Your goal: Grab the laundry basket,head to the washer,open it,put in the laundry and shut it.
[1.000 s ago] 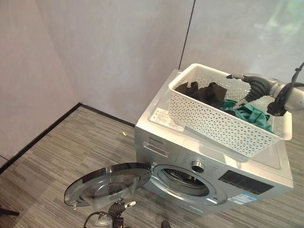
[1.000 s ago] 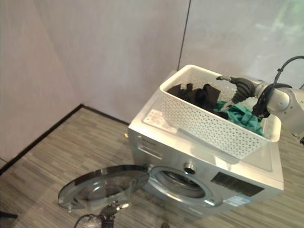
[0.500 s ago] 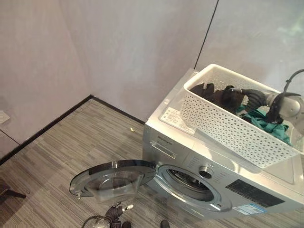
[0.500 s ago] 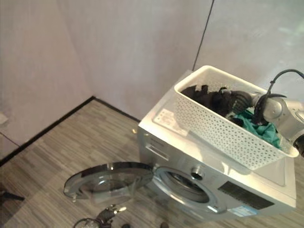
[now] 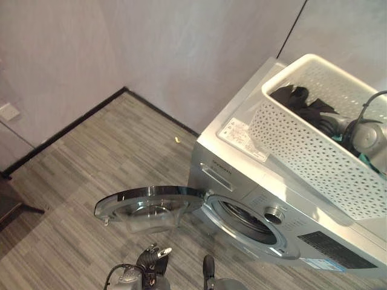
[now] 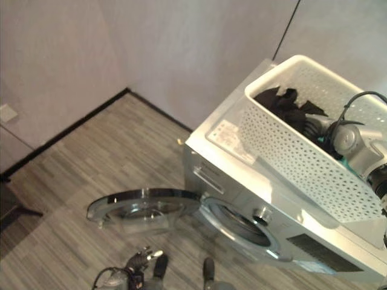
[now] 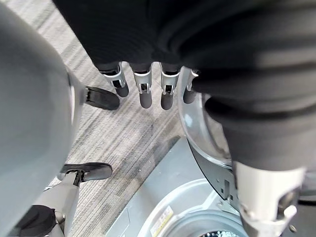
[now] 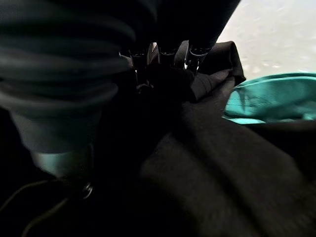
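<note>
1. The washing machine [image 5: 272, 199] stands with its round door [image 5: 148, 202] swung wide open, so loading is the step in hand.
2. The white laundry basket [image 6: 302, 151] sits on top of the washer, holding black clothes [image 6: 284, 106] and a teal garment [image 8: 269, 101].
3. The right hand [image 8: 165, 59] is sunk into the black cloth; I cannot tell whether it grips. Next it must have a piece in its grasp and carry it down to the drum.
4. The left hand [image 7: 143, 86] hangs relaxed, fingers straight, near the door.
5. Since a second ago, the right hand has reached from the teal garment into the black pile; the camera has shifted too.
</note>
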`<state>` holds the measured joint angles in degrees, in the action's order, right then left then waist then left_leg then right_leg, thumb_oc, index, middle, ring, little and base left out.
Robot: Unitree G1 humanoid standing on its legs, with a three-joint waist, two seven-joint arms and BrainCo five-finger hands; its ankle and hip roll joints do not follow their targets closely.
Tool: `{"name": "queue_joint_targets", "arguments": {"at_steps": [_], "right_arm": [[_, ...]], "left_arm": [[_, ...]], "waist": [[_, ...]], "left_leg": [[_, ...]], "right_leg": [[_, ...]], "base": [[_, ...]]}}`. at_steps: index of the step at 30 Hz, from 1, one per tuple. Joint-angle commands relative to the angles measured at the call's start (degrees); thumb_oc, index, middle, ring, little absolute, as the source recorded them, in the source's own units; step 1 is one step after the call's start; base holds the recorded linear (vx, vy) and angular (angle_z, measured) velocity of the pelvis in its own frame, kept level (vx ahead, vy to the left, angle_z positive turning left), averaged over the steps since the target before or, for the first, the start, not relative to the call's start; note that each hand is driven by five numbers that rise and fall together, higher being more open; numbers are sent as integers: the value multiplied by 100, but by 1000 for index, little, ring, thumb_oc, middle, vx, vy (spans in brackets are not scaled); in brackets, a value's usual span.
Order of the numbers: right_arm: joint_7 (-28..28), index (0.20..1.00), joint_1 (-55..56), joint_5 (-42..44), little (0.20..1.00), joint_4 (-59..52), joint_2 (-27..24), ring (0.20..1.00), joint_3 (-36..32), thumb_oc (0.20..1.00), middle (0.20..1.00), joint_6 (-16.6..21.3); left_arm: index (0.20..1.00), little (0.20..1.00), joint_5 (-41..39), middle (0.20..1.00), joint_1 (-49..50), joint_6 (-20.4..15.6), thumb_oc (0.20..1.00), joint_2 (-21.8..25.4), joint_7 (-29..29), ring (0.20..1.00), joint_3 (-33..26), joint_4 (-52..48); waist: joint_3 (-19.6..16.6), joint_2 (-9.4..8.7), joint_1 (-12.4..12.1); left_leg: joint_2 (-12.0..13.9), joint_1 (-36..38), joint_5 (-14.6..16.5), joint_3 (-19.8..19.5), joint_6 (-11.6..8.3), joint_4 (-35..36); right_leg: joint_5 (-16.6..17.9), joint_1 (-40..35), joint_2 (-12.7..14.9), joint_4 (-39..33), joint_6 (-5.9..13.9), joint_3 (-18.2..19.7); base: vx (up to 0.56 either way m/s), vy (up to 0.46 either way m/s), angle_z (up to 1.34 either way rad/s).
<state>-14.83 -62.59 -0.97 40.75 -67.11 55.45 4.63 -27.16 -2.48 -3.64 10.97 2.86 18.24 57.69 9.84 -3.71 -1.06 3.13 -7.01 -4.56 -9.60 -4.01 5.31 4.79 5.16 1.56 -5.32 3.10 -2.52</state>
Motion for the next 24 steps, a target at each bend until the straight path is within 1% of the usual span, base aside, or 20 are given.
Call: {"name": "queue_joint_targets", "arguments": {"at_steps": [1,4,5,6,7,10,18,19,20,21,22,24], "right_arm": [[-8,1000,-383,-273,1000,247,-17,1000,441,1000,1000,-146],[-86,1000,-63,-436,1000,517,230,1000,283,1000,1000,-244],[-85,1000,-58,-438,1000,518,232,1000,278,1000,1000,-243],[-118,1000,112,-466,1000,637,364,1000,136,1000,1000,-292],[-117,1000,120,-468,1000,638,366,1000,128,1000,1000,-290],[-169,1000,314,-464,1000,764,604,1000,-38,1000,1000,-335],[-496,1000,313,-337,1000,412,570,1000,136,1000,1000,-338],[-496,784,314,-337,784,411,568,784,136,784,784,-339],[-528,614,352,-307,614,387,546,614,131,614,614,-328],[-527,423,369,-302,423,363,528,423,126,423,423,-322],[-510,200,356,-303,200,374,531,200,130,200,200,-322],[-464,200,342,-313,200,384,499,200,97,200,200,-300]], "left_arm": [[1000,1000,-57,1000,-240,-154,1000,0,-1,1000,300,219],[1000,1000,74,1000,-260,-120,1000,8,31,1000,431,225],[1000,1000,74,1000,-259,-120,1000,11,31,1000,432,225],[1000,1000,104,1000,-267,-103,1000,-8,51,1000,467,234],[1000,1000,104,1000,-266,-103,1000,-4,51,1000,469,234],[1000,1000,180,1000,-307,-81,1000,-29,74,1000,533,260],[1000,1000,207,1000,-260,-64,1000,-56,186,1000,626,189],[1000,1000,207,1000,-260,-64,1000,-56,186,1000,626,189],[1000,1000,218,1000,-252,-64,1000,-63,196,1000,624,205],[1000,1000,224,1000,-242,-64,1000,-66,207,1000,619,217],[1000,1000,223,1000,-233,-67,1000,-64,207,1000,621,221],[1000,1000,230,1000,-233,-71,1000,-79,205,1000,614,268]], "waist": [[-5,-134,-201],[33,-66,-229],[32,-69,-227],[50,-29,-227],[48,-32,-227],[90,23,-228],[108,71,-203],[108,71,-205],[102,76,-198],[93,81,-192],[83,78,-195],[68,80,-185]], "left_leg": [[177,163,374,65,-55,-31],[156,106,331,-26,-53,-31],[155,105,330,-30,-53,-31],[143,76,320,-65,-53,-31],[143,74,319,-68,-53,-31],[120,30,291,-118,-53,-31],[90,-2,293,-102,-44,-31],[90,-2,293,-101,-44,-31],[86,4,297,-94,-43,-31],[88,10,303,-87,-40,-31],[92,16,307,-79,-36,-31],[94,36,320,-55,-33,-31]], "right_leg": [[-368,36,221,111,187,212],[-395,19,206,104,150,138],[-396,18,207,103,150,135],[-409,7,207,100,141,92],[-410,7,207,100,141,89],[-414,10,211,99,131,42],[-396,33,223,91,148,22],[-396,33,223,91,148,23],[-396,31,224,89,150,25],[-399,26,227,90,152,28],[-395,22,231,87,153,33],[-401,6,232,83,160,46]], "base": [[-6,-17,7],[3,-22,10],[-5,-27,11],[-9,-12,5],[-16,-18,6],[-13,-5,3],[-12,4,7],[0,0,0],[0,0,0],[0,0,0],[0,0,0],[0,0,0]]}}
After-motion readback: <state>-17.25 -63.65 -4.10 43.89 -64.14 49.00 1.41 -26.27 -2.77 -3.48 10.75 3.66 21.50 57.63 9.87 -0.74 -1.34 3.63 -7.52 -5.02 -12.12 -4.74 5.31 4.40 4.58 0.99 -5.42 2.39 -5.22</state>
